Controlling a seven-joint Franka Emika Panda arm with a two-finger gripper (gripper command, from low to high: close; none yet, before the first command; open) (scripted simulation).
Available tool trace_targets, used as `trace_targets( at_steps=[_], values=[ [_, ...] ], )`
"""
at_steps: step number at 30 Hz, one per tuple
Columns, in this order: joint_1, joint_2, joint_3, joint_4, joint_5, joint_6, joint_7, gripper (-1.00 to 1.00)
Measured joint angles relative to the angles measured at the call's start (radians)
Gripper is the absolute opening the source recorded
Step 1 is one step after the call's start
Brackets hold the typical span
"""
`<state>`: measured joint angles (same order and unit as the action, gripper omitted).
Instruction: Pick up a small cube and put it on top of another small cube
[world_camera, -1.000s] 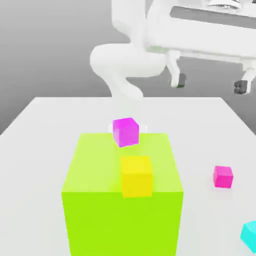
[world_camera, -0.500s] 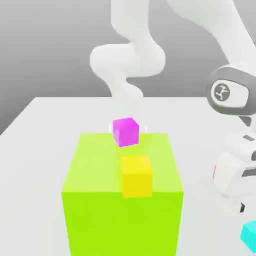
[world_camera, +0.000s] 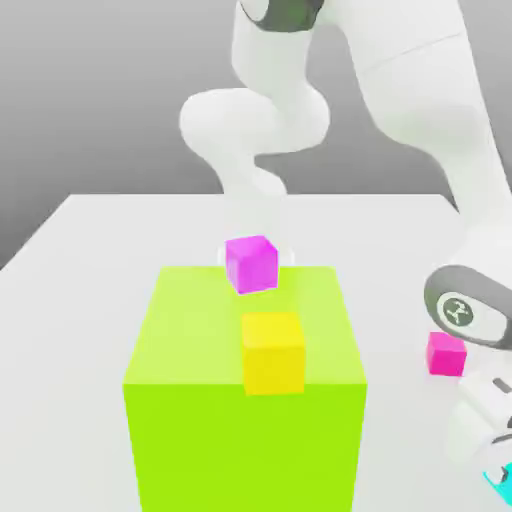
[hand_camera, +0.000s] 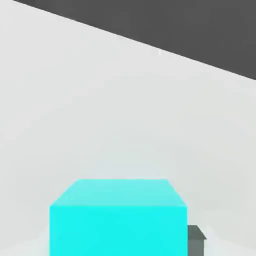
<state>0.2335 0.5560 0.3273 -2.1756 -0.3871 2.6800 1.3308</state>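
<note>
A cyan small cube (hand_camera: 117, 220) lies on the white table, close under the hand camera. A sliver of it shows at the exterior view's lower right (world_camera: 497, 482). My gripper (world_camera: 494, 466) has come down over it and is shut on it. One dark fingertip (hand_camera: 196, 239) rests against the cube's side. A magenta small cube (world_camera: 446, 353) sits on the table just behind my hand. On top of the big lime-green block (world_camera: 200, 410) rests a yellow cube (world_camera: 272, 352). Another magenta cube (world_camera: 251, 263) stands at that block's far edge.
The white table (world_camera: 90, 260) runs back to a grey wall. The tall green block takes up the front middle. My arm's base and elbow (world_camera: 255, 130) rise behind it, and the forearm slants down the exterior view's right side.
My arm swung down from high above the table to the cyan cube at the exterior view's lower right, and the jaws closed on it. The cubes on the block stayed put.
</note>
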Motion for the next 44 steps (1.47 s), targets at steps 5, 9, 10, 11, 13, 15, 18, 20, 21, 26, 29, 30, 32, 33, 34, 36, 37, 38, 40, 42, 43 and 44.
trace_targets(
  at_steps=[5,9,10,11,13,15,18,20,21,26,29,30,32,33,34,36,37,38,40,42,43,44],
  values=[
    [-0.068,-0.169,0.036,-0.046,0.082,-0.103,-0.034,-1.0],
    [-0.096,-0.302,0.018,-0.074,0.087,-0.143,-0.027,-1.0],
    [-0.102,-0.335,0.013,-0.081,0.087,-0.152,-0.025,-1.0],
    [-0.108,-0.369,0.008,-0.087,0.086,-0.161,-0.023,-1.0],
    [-0.12,-0.435,-0.002,-0.101,0.086,-0.179,-0.019,-1.0],
    [-0.136,-0.501,-0.01,-0.115,0.086,-0.196,-0.015,-1.0],
    [-0.157,-0.601,-0.021,-0.135,0.085,-0.223,-0.009,-1.0],
    [-0.164,-0.668,-0.028,-0.149,0.085,-0.24,-0.004,-1.0],
    [-0.167,-0.701,-0.033,-0.156,0.084,-0.248,-0.002,-1.0],
    [-0.193,-0.872,-0.093,-0.223,0.127,-0.354,-0.042,-1.0],
    [-0.21,-0.981,-0.166,-0.292,0.197,-0.468,-0.115,-1.0],
    [-0.213,-1.018,-0.193,-0.315,0.221,-0.507,-0.141,-1.0],
    [-0.221,-1.092,-0.247,-0.362,0.271,-0.585,-0.193,-1.0],
    [-0.223,-1.129,-0.277,-0.385,0.296,-0.623,-0.218,-1.0],
    [-0.226,-1.166,-0.305,-0.409,0.321,-0.662,-0.245,-1.0],
    [-0.222,-1.226,-0.343,-0.452,0.359,-0.711,-0.3,-1.0],
    [-0.22,-1.23,-0.351,-0.478,0.366,-0.695,-0.312,-1.0],
    [-0.218,-1.225,-0.355,-0.505,0.369,-0.666,-0.32,-1.0],
    [-0.219,-1.204,-0.357,-0.562,0.372,-0.589,-0.325,-1.0],
    [-0.22,-1.196,-0.357,-0.58,0.373,-0.564,-0.327,1.0],
    [-0.22,-1.196,-0.357,-0.58,0.373,-0.564,-0.327,1.0],
    [-0.22,-1.196,-0.357,-0.58,0.373,-0.564,-0.327,1.0]
  ],
)
